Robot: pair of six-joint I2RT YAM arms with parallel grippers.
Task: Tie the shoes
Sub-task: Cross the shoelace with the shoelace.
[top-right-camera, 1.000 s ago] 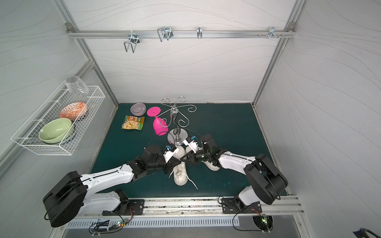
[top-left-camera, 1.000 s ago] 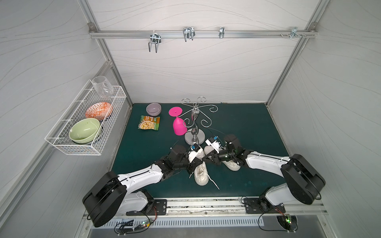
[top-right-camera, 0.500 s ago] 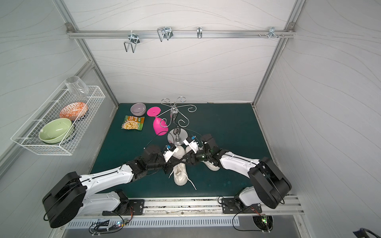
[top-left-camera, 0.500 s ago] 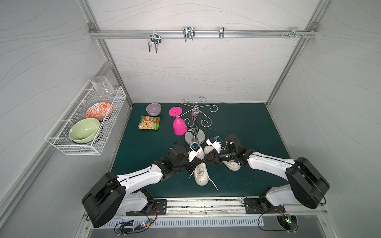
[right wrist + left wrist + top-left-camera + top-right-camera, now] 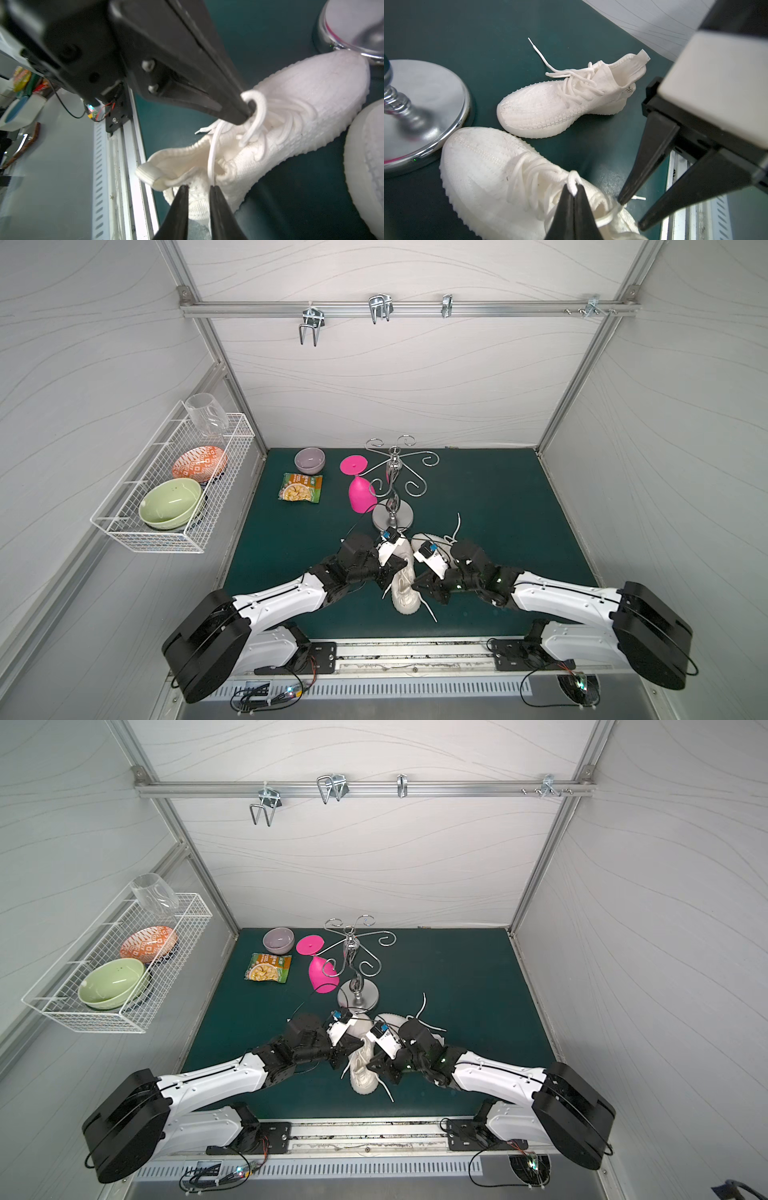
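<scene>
Two cream-white shoes lie on the green mat. The near shoe (image 5: pixel 405 593) (image 5: pixel 362 1077) points away from the front rail, its toe (image 5: pixel 477 158) against the stand's base. The far shoe (image 5: pixel 560 110) (image 5: pixel 428 540) lies partly under my right arm. My left gripper (image 5: pixel 574 190) (image 5: pixel 390 574) is shut on a loop of the near shoe's lace (image 5: pixel 259 108). My right gripper (image 5: pixel 198 187) (image 5: pixel 417 583) hovers over that shoe's heel opening, jaws a little apart, with a loose lace strand (image 5: pixel 213 153) touching one fingertip (image 5: pixel 215 188).
The chrome stand (image 5: pixel 392 514) rises just behind the shoes, with a pink glass (image 5: pixel 360 495) standing upside down beside it. A snack packet (image 5: pixel 300 487) and purple bowl (image 5: pixel 309 459) sit at the back left. A wire basket (image 5: pixel 124 531) hangs on the left wall. The front rail (image 5: pixel 395 655) is close.
My right gripper has opened from shut and drawn nearer, over the near shoe's heel. The left gripper has stayed shut on the lace loop.
</scene>
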